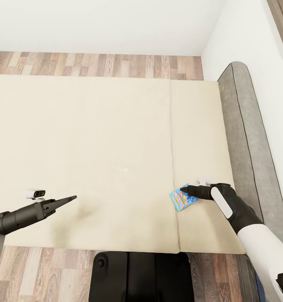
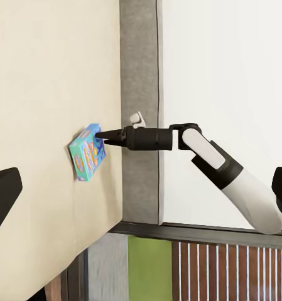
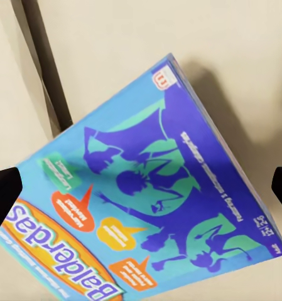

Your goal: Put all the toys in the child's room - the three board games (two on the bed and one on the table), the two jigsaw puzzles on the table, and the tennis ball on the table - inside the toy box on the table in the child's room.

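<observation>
The step in hand is fetching a board game off the bed (image 1: 95, 138). The blue game (image 1: 183, 197) lies flat on the mattress at its near right, just right of the seam and near the grey headboard (image 1: 246, 138). The right gripper (image 1: 184, 191) is over the box, its fingers spread to either side in the wrist view and not yet clamped on it. The left gripper (image 1: 70, 198) hovers well to the left above bare mattress, holding nothing; whether its jaws are parted I cannot tell.

Next, the right gripper probably needs to settle onto an edge of the box and pinch. The box is thin and flat, so a short edge suits best. Room is open to the left; the headboard and wall crowd the right.
</observation>
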Motion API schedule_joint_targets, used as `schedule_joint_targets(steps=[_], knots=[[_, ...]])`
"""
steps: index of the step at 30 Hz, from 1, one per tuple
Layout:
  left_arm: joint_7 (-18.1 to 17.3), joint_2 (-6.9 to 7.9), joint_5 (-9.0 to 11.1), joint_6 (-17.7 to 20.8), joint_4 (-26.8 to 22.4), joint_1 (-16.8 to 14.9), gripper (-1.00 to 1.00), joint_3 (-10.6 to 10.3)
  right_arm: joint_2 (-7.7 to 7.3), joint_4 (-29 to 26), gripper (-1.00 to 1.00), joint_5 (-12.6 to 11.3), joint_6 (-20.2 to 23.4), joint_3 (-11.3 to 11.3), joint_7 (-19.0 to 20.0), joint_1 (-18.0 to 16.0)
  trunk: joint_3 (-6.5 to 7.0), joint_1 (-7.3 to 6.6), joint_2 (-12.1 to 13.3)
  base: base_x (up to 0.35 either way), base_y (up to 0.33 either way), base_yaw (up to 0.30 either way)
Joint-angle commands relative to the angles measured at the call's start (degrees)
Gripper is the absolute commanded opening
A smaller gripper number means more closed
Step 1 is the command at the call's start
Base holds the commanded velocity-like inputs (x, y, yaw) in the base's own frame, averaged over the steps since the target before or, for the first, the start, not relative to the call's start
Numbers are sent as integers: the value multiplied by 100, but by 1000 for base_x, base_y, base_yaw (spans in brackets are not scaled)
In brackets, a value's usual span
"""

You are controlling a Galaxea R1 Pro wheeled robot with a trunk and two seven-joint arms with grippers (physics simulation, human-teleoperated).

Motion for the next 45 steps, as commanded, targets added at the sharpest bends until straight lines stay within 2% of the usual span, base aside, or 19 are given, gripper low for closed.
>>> schedule_joint_targets(steps=[1,9,17,22,25,39,45], knots=[[-25,1,-7,61,-1,-2,100,1,-5,-2,100,52,21,11,37,-3,-6,3,-9,0,0,0],[-25,1,-7,61,-1,-2,100,1,2,30,100,285,27,18,61,-3,-6,3,-9,0,0,0],[-25,1,-7,61,-1,-2,100,1,11,43,100,335,28,56,258,-3,-6,3,-9,0,0,0],[-25,1,-7,61,-1,-2,100,1,21,44,100,346,22,367,291,-3,-6,3,-9,0,0,27],[-25,1,-7,61,-1,-2,100,1,49,44,100,348,15,469,295,-3,-6,3,-9,0,0,108],[-25,1,-7,61,-1,-2,100,1,65,44,100,320,30,505,339,-3,-6,3,-9,0,0,59],[-25,1,-7,61,-1,-2,100,1,67,44,100,333,336,502,425,-3,-3,3,-9,0,0,1]])
